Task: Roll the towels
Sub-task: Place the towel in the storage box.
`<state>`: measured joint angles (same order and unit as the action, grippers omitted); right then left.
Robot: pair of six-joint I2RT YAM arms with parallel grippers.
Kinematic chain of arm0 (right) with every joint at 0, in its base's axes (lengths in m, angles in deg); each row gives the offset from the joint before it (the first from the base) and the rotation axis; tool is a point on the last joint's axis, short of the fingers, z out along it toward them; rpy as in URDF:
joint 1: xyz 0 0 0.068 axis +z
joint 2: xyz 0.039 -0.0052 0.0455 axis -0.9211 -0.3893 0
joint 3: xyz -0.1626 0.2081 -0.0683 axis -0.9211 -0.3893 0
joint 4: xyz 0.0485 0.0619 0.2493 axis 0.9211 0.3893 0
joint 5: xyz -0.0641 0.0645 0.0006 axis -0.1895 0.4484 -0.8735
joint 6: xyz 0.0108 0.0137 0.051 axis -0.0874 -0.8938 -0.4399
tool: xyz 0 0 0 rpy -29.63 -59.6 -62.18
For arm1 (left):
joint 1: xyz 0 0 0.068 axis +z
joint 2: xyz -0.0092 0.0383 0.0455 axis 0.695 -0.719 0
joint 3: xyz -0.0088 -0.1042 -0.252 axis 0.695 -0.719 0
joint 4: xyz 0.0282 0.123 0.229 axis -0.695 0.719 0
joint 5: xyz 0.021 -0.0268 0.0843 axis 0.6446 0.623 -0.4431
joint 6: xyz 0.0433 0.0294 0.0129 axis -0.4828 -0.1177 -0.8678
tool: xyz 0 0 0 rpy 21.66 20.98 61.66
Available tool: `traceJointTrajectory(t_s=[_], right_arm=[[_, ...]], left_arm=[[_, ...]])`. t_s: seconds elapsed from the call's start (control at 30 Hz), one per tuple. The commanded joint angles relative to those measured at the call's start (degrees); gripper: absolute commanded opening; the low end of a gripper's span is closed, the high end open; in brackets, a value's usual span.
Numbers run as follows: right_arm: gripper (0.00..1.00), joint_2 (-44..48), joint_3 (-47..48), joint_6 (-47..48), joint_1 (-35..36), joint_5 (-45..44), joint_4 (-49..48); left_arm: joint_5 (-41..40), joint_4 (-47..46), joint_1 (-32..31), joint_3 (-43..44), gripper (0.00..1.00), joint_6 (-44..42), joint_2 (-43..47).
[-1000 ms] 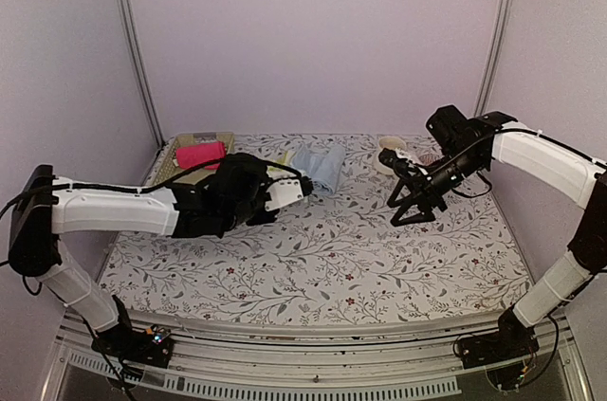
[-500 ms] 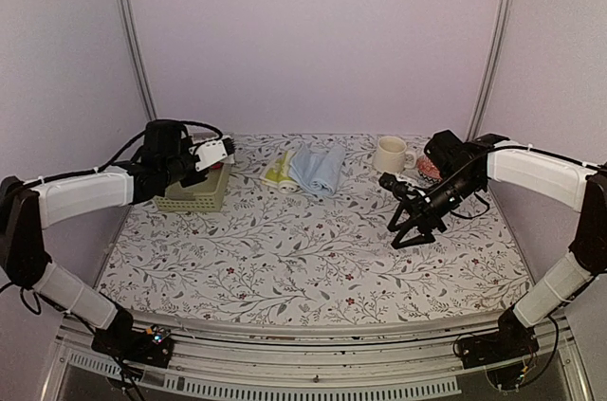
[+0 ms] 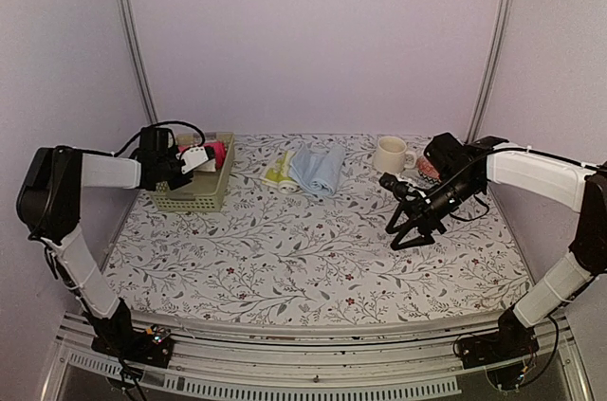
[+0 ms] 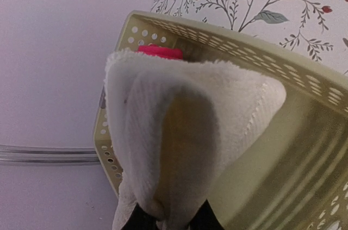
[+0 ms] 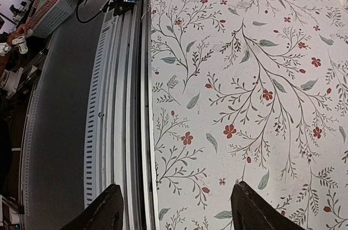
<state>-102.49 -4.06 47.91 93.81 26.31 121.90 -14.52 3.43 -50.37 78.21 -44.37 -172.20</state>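
**A:** What has the left gripper [image 4: 171, 222] got?

**B:** Its jaws are pinched nearly closed on the cream-white towel [image 4: 185, 132]. The towel is bunched into what looks like a roll and hangs just over the pale green mesh basket [image 4: 304, 75].

**A:** Anything in the basket already?

**B:** The hot pink towel [image 3: 216, 152] is inside, against the far wall. I'd guess it's finished, though too little of it shows to tell whether it is rolled.

**A:** And the right gripper [image 3: 410, 233]?

**B:** It's spread wide and holding nothing, hovering above the floral table [image 3: 313, 264], well apart from any cloth.

**A:** So what's left?

**B:** The light blue towel [image 3: 319, 170] and the pale yellow-green towel [image 3: 278, 170] lie touching each other at the back of the table, already rolled up. I'd put it about halfway: two at the basket, two to go.

**A:** Count?

**B:** Four towels: one gripped, one in the basket, two on the table. One basket, and one cream mug [image 3: 390, 154] near the right arm.
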Motion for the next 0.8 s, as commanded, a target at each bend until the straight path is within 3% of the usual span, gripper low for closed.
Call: traceJointTrajectory(t_s=[0.0, 0.4, 0.77], right_arm=[[0.7, 0.7, -2.0, 0.1, 0.0, 1.9, -1.2], [0.71, -2.7, -1.5, 0.2, 0.0, 2.4, -0.5], [0.71, -6.2, -0.3, 1.0, 0.1, 3.1, 0.8]], left_arm=[[6.4, -3.6, 3.5, 3.7, 0.0, -0.2, -2.4], [6.5, -7.9, 4.5, 8.1, 0.0, -4.4, -11.9], [7.6, -3.6, 4.9, 15.7, 0.01, -5.4, -22.7]])
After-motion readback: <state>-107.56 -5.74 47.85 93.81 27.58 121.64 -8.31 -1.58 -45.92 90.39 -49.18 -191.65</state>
